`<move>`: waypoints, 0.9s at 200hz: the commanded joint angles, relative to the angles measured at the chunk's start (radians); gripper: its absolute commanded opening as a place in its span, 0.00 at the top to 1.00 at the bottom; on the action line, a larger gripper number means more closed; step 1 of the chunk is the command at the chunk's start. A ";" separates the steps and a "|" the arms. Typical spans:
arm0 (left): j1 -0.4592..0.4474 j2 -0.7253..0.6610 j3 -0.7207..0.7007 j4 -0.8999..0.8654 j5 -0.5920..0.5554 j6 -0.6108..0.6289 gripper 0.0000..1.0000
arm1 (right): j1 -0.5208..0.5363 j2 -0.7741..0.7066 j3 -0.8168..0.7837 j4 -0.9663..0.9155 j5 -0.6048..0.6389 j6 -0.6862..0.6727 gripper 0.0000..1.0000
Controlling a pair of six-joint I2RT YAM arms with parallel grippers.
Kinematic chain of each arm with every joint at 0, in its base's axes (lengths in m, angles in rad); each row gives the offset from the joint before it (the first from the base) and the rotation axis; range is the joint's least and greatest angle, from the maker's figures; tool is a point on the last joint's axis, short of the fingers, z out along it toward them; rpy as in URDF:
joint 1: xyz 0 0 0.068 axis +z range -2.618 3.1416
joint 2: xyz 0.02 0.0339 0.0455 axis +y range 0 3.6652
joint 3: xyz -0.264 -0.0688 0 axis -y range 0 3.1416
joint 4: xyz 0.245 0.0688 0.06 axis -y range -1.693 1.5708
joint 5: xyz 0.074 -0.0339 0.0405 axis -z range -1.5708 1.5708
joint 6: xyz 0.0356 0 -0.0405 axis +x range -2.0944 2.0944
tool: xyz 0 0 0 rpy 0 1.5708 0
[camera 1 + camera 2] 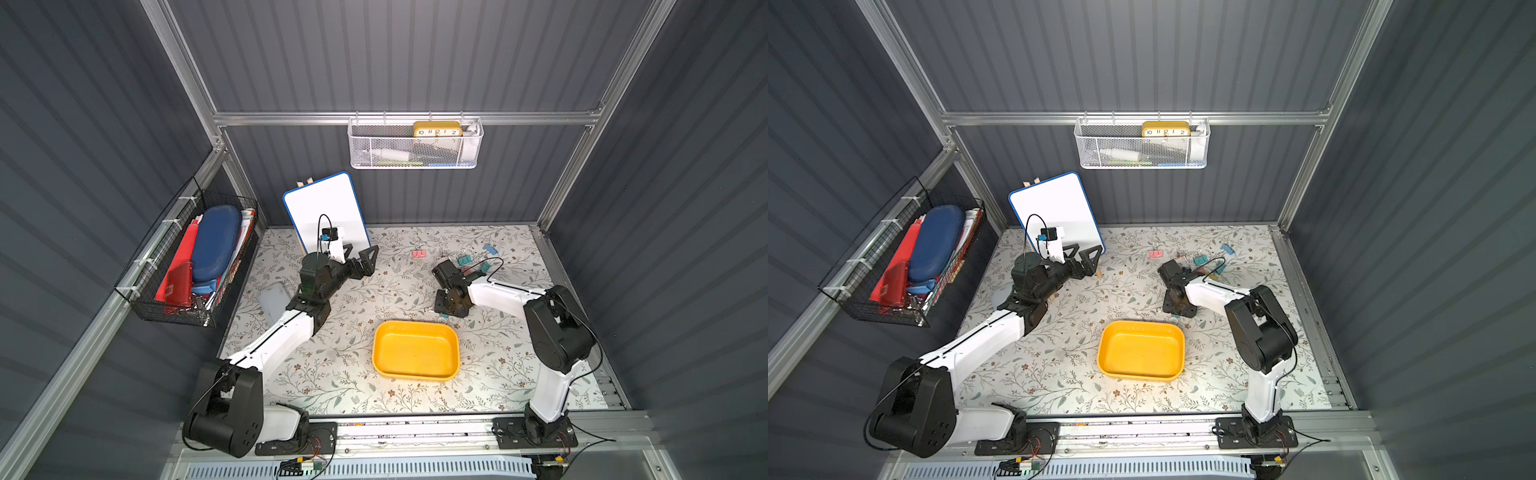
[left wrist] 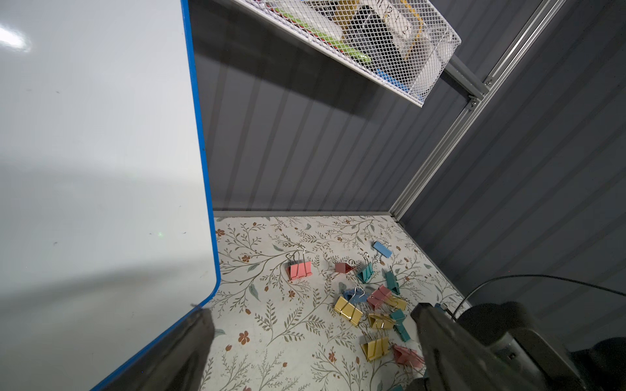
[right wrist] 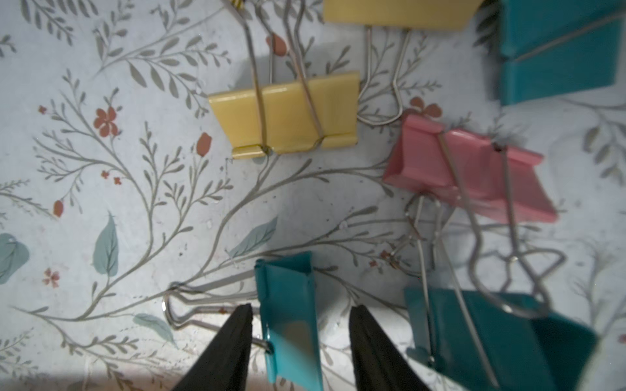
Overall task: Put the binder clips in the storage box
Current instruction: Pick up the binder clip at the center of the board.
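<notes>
Grey ribbed walls close in a floral-patterned bench [image 1: 332, 386]. The right hand [image 3: 299, 311] points down at the bench with its fingers spread, and a teal clip [image 3: 288, 291] lies flat between them. One finger [image 3: 237, 338] sits right against the clip's wire end, while bare bench shows between the clip and the opposite finger [image 3: 372, 348], so the clip is straddled and not pinched.

Just beyond the fingertips lie a yellow clip [image 3: 288, 115] and a pink clip [image 3: 474, 169]. A second teal clip [image 3: 501, 338] lies just beside the outer finger, with the pink clip's wire handles reaching over it.

The other binder clips [image 2: 372, 304] are scattered close around this hand, on the side away from the storage box [image 1: 415, 353]. A lone pink clip [image 1: 419, 253] lies apart from the pile, toward the left hand [image 1: 360, 257].

The storage box sits on the bench just beside the right hand, toward that arm's base, and every visible clip lies outside it.

The left hand is held above the bench with its fingers spread wide and holds nothing. A blue-edged whiteboard [image 1: 324, 208] stands just beside it. The storage box is well apart from this hand.
</notes>
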 commanded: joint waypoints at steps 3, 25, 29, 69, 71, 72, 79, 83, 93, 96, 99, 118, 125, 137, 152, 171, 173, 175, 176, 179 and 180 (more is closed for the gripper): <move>-0.005 -0.014 0.003 -0.011 -0.001 0.018 0.01 | -0.005 0.020 0.016 0.021 -0.008 -0.011 0.57; -0.005 -0.014 0.005 -0.011 0.004 0.022 0.01 | -0.006 0.032 0.014 0.028 -0.015 -0.020 0.64; -0.005 -0.014 0.004 -0.012 0.004 0.022 0.01 | -0.006 0.032 0.013 0.029 -0.017 -0.022 0.67; -0.005 -0.019 0.007 -0.025 0.005 0.026 0.01 | -0.006 -0.007 0.012 0.023 -0.022 -0.055 0.79; -0.005 -0.019 0.008 -0.026 0.005 0.026 0.01 | -0.006 -0.013 0.011 0.023 -0.021 -0.057 0.79; -0.006 -0.019 0.007 -0.026 0.005 0.026 0.01 | -0.006 -0.015 0.010 0.023 -0.020 -0.057 0.79; -0.005 -0.020 0.009 -0.029 0.006 0.026 0.01 | -0.006 -0.038 0.006 0.022 -0.019 -0.063 0.79; -0.005 -0.020 0.010 -0.031 0.009 0.026 0.01 | -0.006 -0.054 0.006 0.020 -0.020 -0.064 0.79; -0.005 -0.020 0.018 -0.038 0.016 0.026 0.01 | -0.006 -0.098 -0.002 0.019 -0.034 -0.068 0.79; -0.005 -0.018 0.020 -0.041 0.019 0.026 0.01 | -0.006 -0.115 -0.007 0.021 -0.039 -0.068 0.79; -0.006 -0.018 0.025 -0.045 0.022 0.025 0.01 | -0.006 -0.132 -0.013 0.025 -0.045 -0.067 0.79; -0.007 -0.005 0.056 -0.073 0.055 0.013 0.01 | -0.006 -0.248 -0.060 0.068 -0.091 -0.061 0.79; -0.007 0.005 0.076 -0.091 0.062 0.001 0.01 | -0.006 -0.294 -0.080 0.083 -0.101 -0.052 0.79; -0.012 0.020 0.108 -0.119 0.084 -0.018 0.01 | -0.006 -0.365 -0.111 0.102 -0.127 -0.038 0.79; -0.025 0.037 0.146 -0.142 0.149 -0.046 0.03 | -0.001 -0.450 -0.145 0.129 -0.173 -0.023 0.78; -0.052 0.066 0.196 -0.176 0.278 -0.078 0.09 | 0.003 -0.539 -0.188 0.186 -0.225 -0.012 0.77; -0.055 0.068 0.201 -0.177 0.291 -0.082 0.10 | 0.003 -0.546 -0.193 0.190 -0.232 -0.010 0.77; -0.058 0.071 0.204 -0.177 0.301 -0.084 0.11 | 0.003 -0.553 -0.197 0.197 -0.236 -0.008 0.77; -0.059 0.073 0.205 -0.177 0.308 -0.086 0.11 | 0.003 -0.555 -0.199 0.199 -0.238 -0.007 0.77; -0.064 0.075 0.211 -0.176 0.328 -0.092 0.13 | 0.003 -0.567 -0.203 0.208 -0.244 -0.004 0.77; -0.065 0.077 0.212 -0.175 0.334 -0.094 0.14 | 0.003 -0.569 -0.205 0.211 -0.247 -0.003 0.77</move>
